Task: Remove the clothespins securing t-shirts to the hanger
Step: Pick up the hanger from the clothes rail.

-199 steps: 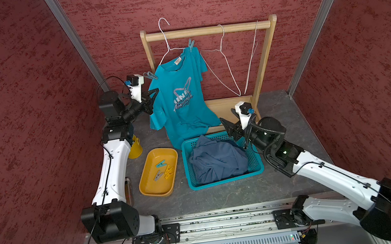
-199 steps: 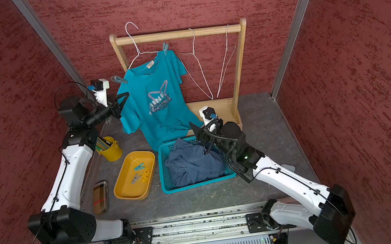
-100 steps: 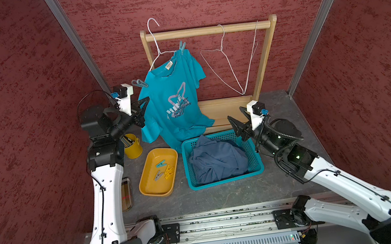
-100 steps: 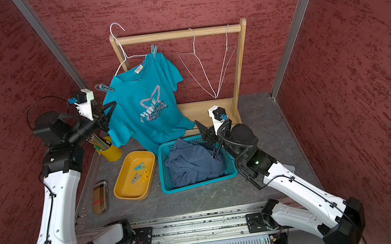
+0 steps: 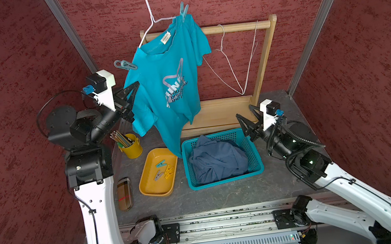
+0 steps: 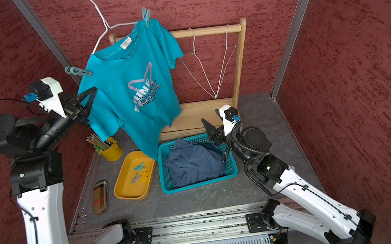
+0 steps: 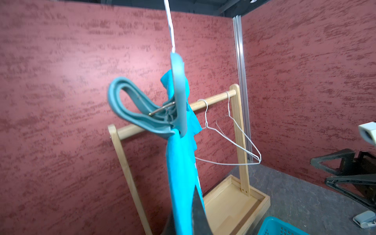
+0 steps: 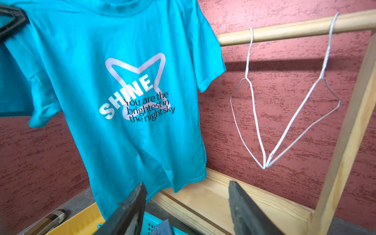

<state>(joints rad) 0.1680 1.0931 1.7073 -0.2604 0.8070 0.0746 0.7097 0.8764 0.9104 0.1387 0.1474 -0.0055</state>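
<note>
A grey-blue clothespin bites the teal t-shirt at the shirt's 10 o'clock corner, on the shoulder, with its looped tail pointing away from the cloth. In the left wrist view this clothespin sits mid-picture, its mouth pinching the shirt's edge. A second clothespin stands upright at the shirt's 12 o'clock and clips the other shoulder to the white wire hanger. The hanger's hook rises above the wooden rack and runs out of the top edge in both top views.

The left gripper is at the shirt's 9 o'clock side, fingers clenched on the fabric below the first pin. The shirt's hem hangs over the gap between the yellow tray and the teal basket.

Loose clothespins, teal, grey and yellow, lie in the tray. Crumpled blue shirts fill the basket, which sits at the tray's 3 o'clock.

The right gripper hovers over the basket's 1 o'clock corner, fingers spread and empty, facing the shirt's print.

Two bare wire hangers hang from the rack's rail. A yellow cup of pencils stands at the tray's 11 o'clock, and a small brown case lies at its 8 o'clock.
</note>
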